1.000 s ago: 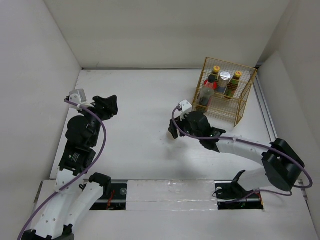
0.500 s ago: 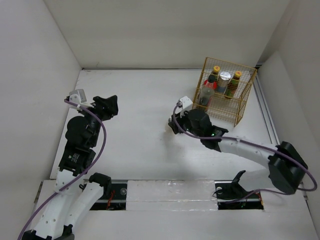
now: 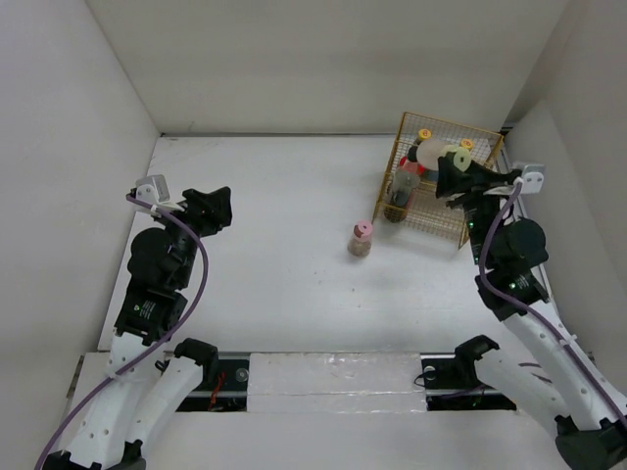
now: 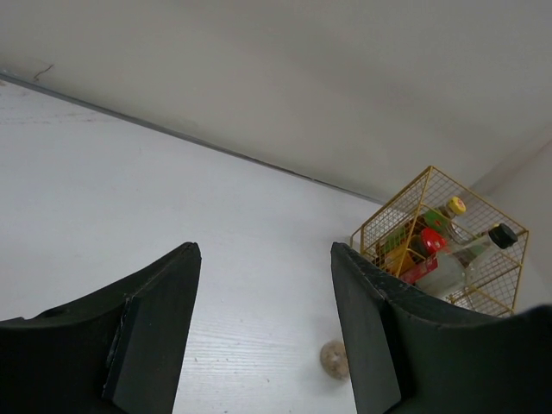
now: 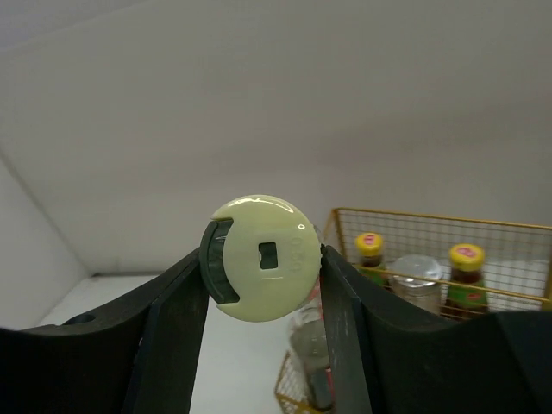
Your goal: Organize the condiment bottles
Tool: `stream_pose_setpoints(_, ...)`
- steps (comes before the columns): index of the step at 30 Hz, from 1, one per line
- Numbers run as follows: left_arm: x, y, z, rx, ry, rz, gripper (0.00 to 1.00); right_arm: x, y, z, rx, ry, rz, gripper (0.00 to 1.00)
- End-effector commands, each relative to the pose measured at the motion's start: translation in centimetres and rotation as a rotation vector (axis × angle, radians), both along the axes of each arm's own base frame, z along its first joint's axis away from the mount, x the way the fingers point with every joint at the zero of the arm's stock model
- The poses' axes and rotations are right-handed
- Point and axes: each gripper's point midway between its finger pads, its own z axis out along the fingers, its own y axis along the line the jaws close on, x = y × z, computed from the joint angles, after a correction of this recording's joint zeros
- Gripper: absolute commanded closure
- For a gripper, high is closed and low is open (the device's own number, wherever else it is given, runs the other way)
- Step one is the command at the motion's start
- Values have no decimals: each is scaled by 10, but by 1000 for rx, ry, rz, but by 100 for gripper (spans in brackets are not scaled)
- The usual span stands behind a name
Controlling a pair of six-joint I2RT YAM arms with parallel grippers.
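Note:
My right gripper (image 5: 264, 274) is shut on a yellow-capped shaker (image 5: 259, 259), with the cap facing the wrist camera. In the top view this gripper (image 3: 453, 170) holds the shaker (image 3: 457, 155) over the gold wire basket (image 3: 446, 123). The basket holds two yellow-capped green bottles (image 5: 371, 252) (image 5: 467, 266), a silver-lidded jar (image 5: 417, 278), a red-lidded jar (image 4: 434, 241) and a black-capped bottle (image 4: 503, 235). A pink-capped shaker (image 3: 361, 238) stands alone on the table, left of the basket. My left gripper (image 3: 211, 208) is open and empty, far to the left.
The basket (image 4: 405, 216) stands in the back right corner against the white walls. White walls close in the table on the left, back and right. In the left wrist view the pink-capped shaker (image 4: 334, 358) shows beside the right finger (image 4: 371, 345).
My right arm has swung from the table's middle, where the pink-capped shaker now stands, to the basket at the right and now holds the yellow-capped shaker. The left arm has not moved.

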Motion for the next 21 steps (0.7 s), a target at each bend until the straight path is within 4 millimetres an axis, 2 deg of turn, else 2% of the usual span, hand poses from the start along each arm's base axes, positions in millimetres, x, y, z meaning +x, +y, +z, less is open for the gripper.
stream_pose_setpoints(1,-3,-2,21,-21,-68,-14,42,11,-39,9,55,-17,-142,72)
stream_pose_setpoints(2,-3,-2,21,-21,-68,-14,42,17,-46,3,46,3,-172,72)
stream_pose_setpoints(3,-3,-2,21,-21,-68,-14,42,24,-62,0,35,21,-223,72)
stream_pose_setpoints(6,-1,-5,19,-17,-60,-25,42,51,-70,-21,9,95,-233,72)
stream_pose_setpoints(7,-1,-5,19,-17,-60,-25,42,58,-82,-24,16,107,-257,72)
stream_pose_setpoints(8,-3,-4,22,-20,-70,-25,42,70,-83,-35,11,147,-253,72)
stream_pose_setpoints(11,-1,-3,19,-18,-61,-14,42,85,-93,-49,9,188,-252,72)
stream_pose_setpoints(12,-1,-3,19,-18,-61,-14,42,93,-92,-60,-2,217,-240,72)
stream_pose_setpoints(13,-1,-3,19,-18,-61,-14,42,97,-96,-59,-2,220,-250,72)
stream_pose_setpoints(16,-3,-2,22,-21,-70,-14,41,110,-105,-82,-9,300,-254,73)
stream_pose_setpoints(17,-3,-2,22,-21,-70,-14,41,113,-110,-80,-7,301,-266,73)
stream_pose_setpoints(21,-3,-4,22,-20,-70,-24,41,129,-118,-102,-12,364,-284,73)
